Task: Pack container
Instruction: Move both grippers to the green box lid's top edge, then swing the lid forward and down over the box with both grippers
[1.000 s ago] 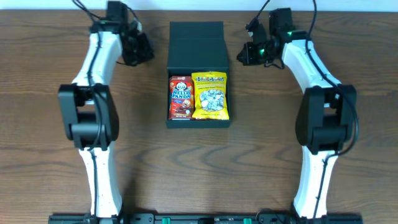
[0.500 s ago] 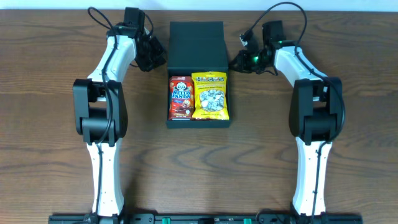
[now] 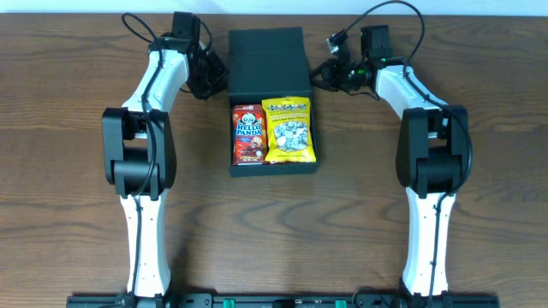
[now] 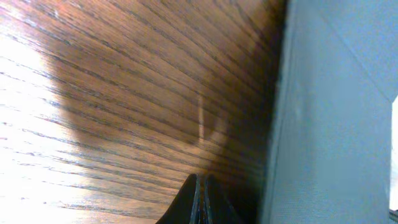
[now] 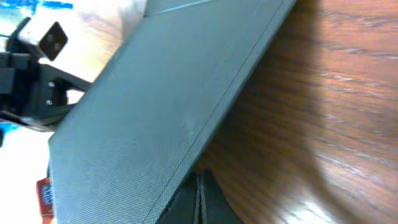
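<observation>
The left jaws are pressed together with nothing between them, tips low over the desk (image 3: 60,188) just beside the left side of the container's lid flap (image 3: 267,53). The right jaws are likewise together and empty at the flap's right edge, though whether they touch it cannot be told. The container (image 3: 272,168), a dark teal-black square box, sits open at the far middle of the desk between the two arms, with a red Hello Panda box (image 3: 248,135) and a yellow snack packet (image 3: 289,130) side by side inside.
</observation>
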### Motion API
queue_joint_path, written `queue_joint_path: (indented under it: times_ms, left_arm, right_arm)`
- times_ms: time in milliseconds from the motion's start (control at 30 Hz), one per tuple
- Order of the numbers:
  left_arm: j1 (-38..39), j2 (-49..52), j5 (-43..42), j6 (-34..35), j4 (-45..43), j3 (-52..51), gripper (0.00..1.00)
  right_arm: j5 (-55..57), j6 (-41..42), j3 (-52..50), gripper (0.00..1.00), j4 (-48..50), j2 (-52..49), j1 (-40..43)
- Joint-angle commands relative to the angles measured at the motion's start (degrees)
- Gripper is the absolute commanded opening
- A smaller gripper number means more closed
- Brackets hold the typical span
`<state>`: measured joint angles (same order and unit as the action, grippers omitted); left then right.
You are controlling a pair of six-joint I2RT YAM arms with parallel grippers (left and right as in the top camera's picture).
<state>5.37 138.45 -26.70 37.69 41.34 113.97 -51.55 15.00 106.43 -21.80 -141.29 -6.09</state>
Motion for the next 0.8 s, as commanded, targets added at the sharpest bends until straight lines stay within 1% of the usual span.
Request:
queue_joint_path:
  times_ms: [0, 400, 500, 600, 767]
  left_arm:
    - [-0.1, 0.7, 0.1, 0.5, 0.0, 0.5, 0.06]
    - [-0.2, 0.7, 0.0, 0.5, -2.3, 0.5, 0.09]
    - [-0.3, 0.7, -0.5, 0.5, -3.4, 0.5, 0.12]
    - [-0.5, 0.7, -2.9, 0.5, -5.3, 0.5, 0.11]
    - [-1.6, 0.7, -10.3, 0.3, -9.6, 0.5, 0.12]
  right_arm:
    - [-6.5, 1.3, 0.3, 0.02, 0.6, -1.3, -1.1]
    - [-16.1, 1.2, 0.3, 0.02, 1.9, -1.3, -1.1]
    - [-17.8, 1.2, 0.3, 0.02, 2.0, -1.3, -1.1]
    - [-20.5, 1.1, 0.3, 0.02, 2.9, -1.3, -1.1]
    - [-24.0, 0.6, 0.3, 0.02, 3.7, -1.3, -1.1]
